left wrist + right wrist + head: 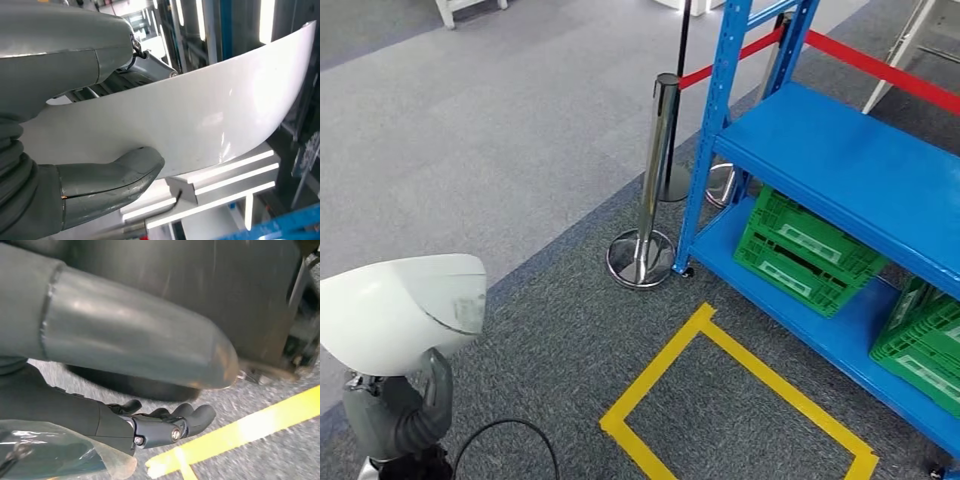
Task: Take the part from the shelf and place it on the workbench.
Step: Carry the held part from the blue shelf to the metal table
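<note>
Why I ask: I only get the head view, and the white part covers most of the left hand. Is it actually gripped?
Observer: Yes. In the left wrist view the left hand grips the white part, thumb pressed on one face and fingers on the other.
Operator: And the right hand?
Observer: The right hand holds nothing; it hangs low over the carpet, close to the yellow tape.
</note>
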Tool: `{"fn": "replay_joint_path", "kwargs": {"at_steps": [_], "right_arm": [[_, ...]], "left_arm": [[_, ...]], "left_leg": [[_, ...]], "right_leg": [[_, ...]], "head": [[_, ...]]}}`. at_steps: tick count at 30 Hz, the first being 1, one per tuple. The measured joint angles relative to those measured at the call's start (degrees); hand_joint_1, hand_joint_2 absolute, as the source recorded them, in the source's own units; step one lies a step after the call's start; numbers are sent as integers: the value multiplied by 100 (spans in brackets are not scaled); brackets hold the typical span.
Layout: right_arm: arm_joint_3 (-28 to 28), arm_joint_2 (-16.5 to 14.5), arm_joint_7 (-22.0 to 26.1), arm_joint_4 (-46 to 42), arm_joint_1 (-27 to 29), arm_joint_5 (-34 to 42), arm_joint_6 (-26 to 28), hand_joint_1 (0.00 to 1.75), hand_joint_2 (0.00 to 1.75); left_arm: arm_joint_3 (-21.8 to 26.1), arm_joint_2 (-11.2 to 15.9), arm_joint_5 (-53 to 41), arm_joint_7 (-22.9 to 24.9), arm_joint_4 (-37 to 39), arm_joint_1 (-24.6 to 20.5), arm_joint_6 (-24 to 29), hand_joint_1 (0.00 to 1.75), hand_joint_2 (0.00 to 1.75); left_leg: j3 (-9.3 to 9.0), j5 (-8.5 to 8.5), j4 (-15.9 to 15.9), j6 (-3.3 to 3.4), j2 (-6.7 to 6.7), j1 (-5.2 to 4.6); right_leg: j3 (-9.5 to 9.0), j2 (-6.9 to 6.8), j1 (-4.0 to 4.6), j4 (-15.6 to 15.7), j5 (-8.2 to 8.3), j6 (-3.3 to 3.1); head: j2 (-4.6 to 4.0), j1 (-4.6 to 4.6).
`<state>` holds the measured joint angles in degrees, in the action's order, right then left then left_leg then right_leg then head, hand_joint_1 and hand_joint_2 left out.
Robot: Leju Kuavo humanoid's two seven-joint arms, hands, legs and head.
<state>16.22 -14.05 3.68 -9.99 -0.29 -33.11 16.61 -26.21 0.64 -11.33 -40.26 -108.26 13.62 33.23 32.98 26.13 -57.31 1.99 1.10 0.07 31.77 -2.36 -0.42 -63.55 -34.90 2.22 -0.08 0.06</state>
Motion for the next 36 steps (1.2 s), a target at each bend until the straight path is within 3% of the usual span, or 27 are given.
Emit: {"fn": "replay_joint_path", "kwargs": {"at_steps": [2, 3, 4, 6, 8, 10, 12, 14, 16, 18, 19, 21, 22, 24, 25, 27, 29, 31, 33, 34, 35, 36], "right_arm": [[-1, 4, -11, 0, 7, 2, 0, 0, 0], [-1, 6, -17, 0, 10, 3, 0, 0, 0], [-1, 6, -21, 0, 11, 5, 0, 0, 0], [-1, 6, -26, 0, 12, 7, 0, 0, 0], [-1, 6, -26, 0, 11, 21, 2, 0, 0], [1, 6, -21, 0, 6, 67, 11, 0, 0], [6, 2, -17, 0, 1, 120, 20, 0, 0], [12, -6, -18, 0, 11, 149, 23, 0, 0], [16, -9, -24, 0, 28, 154, 25, 0, 0], [17, -9, -29, 0, 34, 145, 26, 0, 0], [18, -9, -29, 0, 33, 138, 26, 0, 0], [18, -9, -29, 0, 30, 125, 25, 0, 0], [18, -9, -29, 0, 31, 117, 25, 0, 0], [17, -9, -28, 0, 32, 109, 26, 0, 0], [17, -9, -28, 0, 29, 105, 26, 0, 0], [17, -9, -33, -1, 12, 93, 24, 0, 0], [17, -9, -42, -2, 4, 76, 19, 0, 0], [17, -7, -51, -2, 13, 70, 17, 0, 0], [17, -5, -59, -2, 20, 69, 15, 0, 0], [17, -5, -61, -2, 22, 68, 13, 0, 0], [17, -5, -62, -2, 23, 67, 10, 0, 0], [17, -5, -63, -2, 23, 66, 9, 0, 0]], "left_arm": [[3, -4, -1, 0, 3, -3, -6, 175, 175], [3, -6, -1, 0, 4, -1, -10, 175, 175], [3, -10, -2, 0, 6, 1, -14, 175, 175], [-1, -31, -5, 0, 5, 2, -19, 175, 175], [-8, -60, -18, 2, 5, -4, -28, 175, 175], [-18, -82, -43, 8, 6, -10, -63, 175, 175], [-35, -93, -79, 20, 7, -13, -108, 175, 175], [-57, -101, -109, 28, 11, -38, -134, 175, 175], [-76, -110, -121, 31, 26, -72, -140, 175, 175], [-90, -116, -122, 34, 47, -82, -140, 175, 175], [-95, -117, -124, 36, 56, -82, -140, 175, 175], [-102, -119, -128, 41, 64, -82, -140, 175, 175], [-106, -121, -131, 44, 65, -85, -139, 175, 175], [-116, -127, -132, 50, 66, -92, -138, 175, 175], [-119, -129, -132, 52, 67, -90, -137, 175, 175], [-122, -134, -134, 55, 67, -73, -126, 175, 175], [-122, -141, -154, 54, 66, -64, -99, 175, 175], [-125, -150, -201, 51, 66, -66, -67, 175, 175], [-127, -154, -236, 50, 67, -61, -45, 175, 175], [-127, -154, -240, 50, 68, -57, -39, 175, 175], [-127, -154, -243, 50, 68, -55, -34, 175, 175], [-127, -155, -244, 50, 68, -54, -32, 175, 175]], "left_leg": [[19, -12, -2, 28, -153, -5], [22, -16, -4, 32, -236, -9], [20, -19, -6, 32, -321, -11], [13, -24, -14, 24, -492, -10], [36, -30, -41, -15, -640, -18], [81, -50, -53, -88, -766, -5], [120, -64, -62, -160, -834, 18], [247, 109, -329, -213, -610, 8], [556, 486, -1025, -259, -291, 16], [816, 700, -1622, -298, -186, 45], [813, 651, -1645, -309, -164, 58], [489, 306, -1063, -307, -54, 69], [271, 163, -666, -299, 82, 50], [10, 47, -153, -239, 277, 11], [-6, 76, -100, -205, 296, -12], [12, 68, -81, -124, 165, -16], [18, 44, -61, -53, 38, -1], [27, 30, -56, -7, -81, 4], [31, 27, -59, 10, -229, -12], [29, 27, -61, 11, -312, -19], [24, 27, -64, 11, -401, -25], [18, 28, -69, 10, -489, -27]], "right_leg": [[396, 197, -5, -791, -306, 3], [514, 222, -4, -985, -315, -1], [527, 235, -4, -948, -206, -10], [259, 355, -11, -278, 245, -45], [-43, 613, -28, 432, 530, -81], [-146, 705, -23, 648, 544, -106], [-187, 573, -18, 682, 570, -153], [-225, 409, -32, 730, 603, -213], [-242, 230, -26, 745, 598, -250], [-248, 52, -17, 742, 580, -258], [-254, -32, -16, 741, 570, -252], [-290, -182, -17, 740, 540, -224], [-306, -246, -4, 737, 517, -199], [-318, -361, 27, 725, 468, -136], [-327, -416, 40, 723, 450, -104], [-366, -471, 26, 719, 409, -39], [-286, -207, -6, 503, 236, 17], [41, 131, -19, -177, -110, 31], [433, 216, -13, -886, -317, 20], [528, 227, -12, -988, -261, 7], [510, 245, -11, -850, -90, -11], [392, 308, -12, -510, 154, -36]], "head": [[0, 14], [1, 12], [1, 12], [1, 13], [0, 10], [0, 8], [1, 6], [0, -22], [-1, -47], [0, -47], [1, -48], [0, -49], [0, -50], [0, -43], [1, -39], [1, -34], [-1, -25], [0, -7], [1, -4], [1, -4], [1, -5], [1, -4]]}}
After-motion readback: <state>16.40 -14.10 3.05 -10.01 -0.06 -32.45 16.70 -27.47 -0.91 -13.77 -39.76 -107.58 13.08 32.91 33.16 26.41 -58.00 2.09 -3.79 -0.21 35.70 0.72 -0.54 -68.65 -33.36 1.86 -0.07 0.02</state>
